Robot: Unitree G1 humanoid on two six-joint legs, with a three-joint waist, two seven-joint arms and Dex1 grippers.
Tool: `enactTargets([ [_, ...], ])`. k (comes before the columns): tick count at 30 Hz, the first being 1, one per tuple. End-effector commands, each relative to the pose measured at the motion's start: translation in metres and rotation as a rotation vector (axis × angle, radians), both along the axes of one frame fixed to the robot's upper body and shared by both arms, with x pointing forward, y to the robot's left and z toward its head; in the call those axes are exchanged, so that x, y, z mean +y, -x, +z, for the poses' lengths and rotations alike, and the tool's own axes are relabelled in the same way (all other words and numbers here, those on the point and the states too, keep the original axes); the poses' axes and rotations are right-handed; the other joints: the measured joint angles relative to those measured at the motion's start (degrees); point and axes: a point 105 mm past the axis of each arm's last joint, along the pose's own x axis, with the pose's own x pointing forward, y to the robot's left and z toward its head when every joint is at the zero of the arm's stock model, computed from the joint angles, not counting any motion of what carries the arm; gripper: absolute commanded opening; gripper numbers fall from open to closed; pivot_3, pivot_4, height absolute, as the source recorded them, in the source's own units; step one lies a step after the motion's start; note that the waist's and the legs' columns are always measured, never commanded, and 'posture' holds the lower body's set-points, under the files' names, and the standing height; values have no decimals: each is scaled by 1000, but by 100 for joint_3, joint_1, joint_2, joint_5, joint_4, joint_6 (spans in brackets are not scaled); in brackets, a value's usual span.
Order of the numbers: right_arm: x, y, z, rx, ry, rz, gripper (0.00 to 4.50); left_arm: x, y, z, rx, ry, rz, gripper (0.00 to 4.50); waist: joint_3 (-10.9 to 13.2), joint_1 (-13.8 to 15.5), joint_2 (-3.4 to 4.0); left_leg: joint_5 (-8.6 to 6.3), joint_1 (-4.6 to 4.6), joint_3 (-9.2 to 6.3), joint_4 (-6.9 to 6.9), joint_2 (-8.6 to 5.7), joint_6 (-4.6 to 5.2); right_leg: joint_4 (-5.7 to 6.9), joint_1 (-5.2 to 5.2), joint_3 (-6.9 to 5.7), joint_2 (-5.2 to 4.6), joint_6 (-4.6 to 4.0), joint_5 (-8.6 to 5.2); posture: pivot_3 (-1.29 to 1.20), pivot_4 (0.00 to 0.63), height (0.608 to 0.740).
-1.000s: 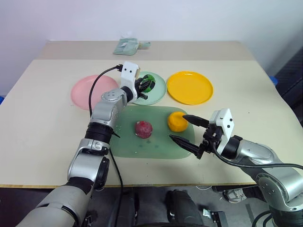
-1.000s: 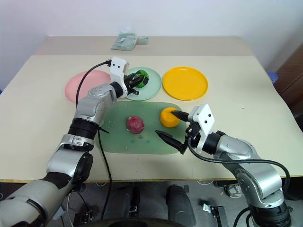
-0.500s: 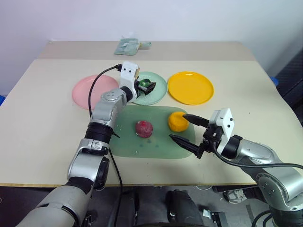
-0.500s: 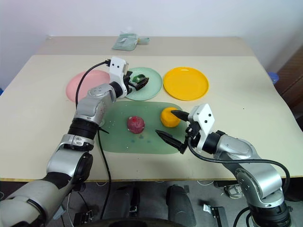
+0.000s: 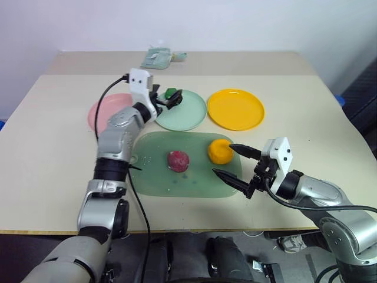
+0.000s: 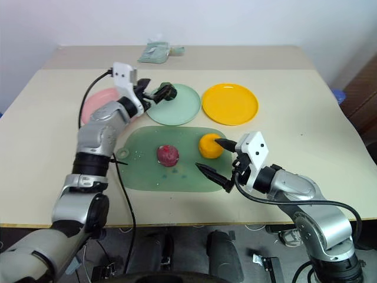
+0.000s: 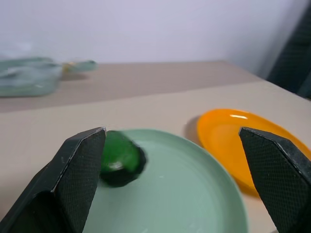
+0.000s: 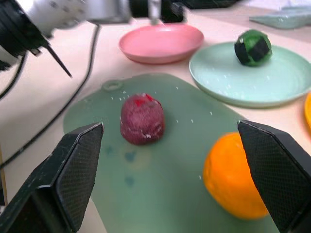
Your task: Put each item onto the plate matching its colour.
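So the green item (image 8: 252,47) is sitting on the mint green plate (image 5: 185,115), near its far-left edge. The left claw (image 5: 166,99) is spread wide right by it with nothing in its grip, though I can't quite tell if a fingertip touches it. The dark red item (image 5: 178,160) and orange item (image 5: 219,151) are both on the translucent green board (image 5: 153,177). The right claw (image 5: 237,165) hangs released, just beside the orange one. The pink plate (image 8: 163,42) and yellow plate (image 5: 237,109) sit bare on the worktop (image 5: 306,112).
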Motion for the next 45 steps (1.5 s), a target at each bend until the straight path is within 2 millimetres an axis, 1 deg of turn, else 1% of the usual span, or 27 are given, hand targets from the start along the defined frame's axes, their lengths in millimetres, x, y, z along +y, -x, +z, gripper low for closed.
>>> enactTargets([
  [1,-1,1,10,-54,5,8,4500,17,15,8,-32,-12,-26,4459,0,9,0,0,0,-1,0,0,-1,0,0,0,0,0,0,0,150,733],
  [6,-3,-1,10,-57,9,4,4500,35,34,5,-18,-36,-54,4459,0,47,0,0,-2,-2,1,-1,-1,0,1,0,-3,0,0,0,150,733],
  [8,-4,-2,9,-58,11,3,4500,38,43,3,-10,-41,-76,4459,0,43,0,0,-2,-1,1,-1,0,0,1,0,-6,0,0,0,150,733],
  [10,-4,-3,9,-58,12,4,4500,38,47,1,1,-44,-86,4459,0,55,0,0,-1,-2,1,-1,-1,0,1,0,-5,0,0,0,150,733],
  [13,-6,-3,9,-56,14,7,4500,30,62,-9,36,-79,-174,4459,0,40,0,0,-1,-2,1,-1,-1,0,3,0,-5,-1,0,0,150,733],
  [16,-13,0,7,-40,29,1,4500,25,77,-15,51,-108,-271,4459,0,33,0,0,0,-3,0,0,-1,1,3,0,-2,-2,-1,0,150,733],
  [20,-31,5,4,-19,67,-25,4500,17,95,-18,45,-145,-391,4459,0,48,0,0,1,-1,0,0,0,0,3,0,-4,-2,-1,0,150,733],
  [22,-36,6,3,-18,79,-34,4500,12,101,-22,45,-177,-438,4459,0,46,0,0,0,-1,0,0,0,-1,4,0,-4,-2,-1,0,150,733],
  [26,-36,6,3,-20,81,-33,4500,1,110,-28,47,-234,-515,4459,0,44,0,0,1,-1,0,0,0,-1,4,0,-3,-3,-1,0,150,733],
  [29,-30,7,4,-21,70,-24,4500,-11,118,-43,53,-339,-595,4459,-1,39,1,0,1,-1,0,-1,0,-1,4,1,-3,-3,-1,0,150,733],
  [31,-26,8,3,-16,63,-15,4500,-17,120,-50,48,-384,-625,4459,-1,42,2,0,1,-1,0,-1,0,-1,4,1,-2,-3,-2,0,150,733],
  [35,-22,10,3,-10,56,-8,4500,-24,120,-55,29,-423,-642,4459,-1,44,2,0,1,-1,0,0,0,-1,4,1,-2,-4,-2,0,150,733],
  [39,-18,10,1,-2,47,-4,4500,-33,114,-67,2,-511,-621,4459,-1,46,3,0,1,-1,0,-1,0,-1,4,1,-2,-4,-2,0,150,733],
  [43,-15,11,-1,1,38,1,4500,-33,109,-82,16,-593,-589,4459,-1,46,3,0,0,-1,0,-1,1,-2,4,1,-2,-3,-2,0,150,733],
  [45,-15,11,-3,4,36,5,4500,-33,107,-84,20,-599,-572,4459,-2,38,3,0,1,-1,0,-1,1,-2,3,1,-2,-3,-2,0,150,733],
])
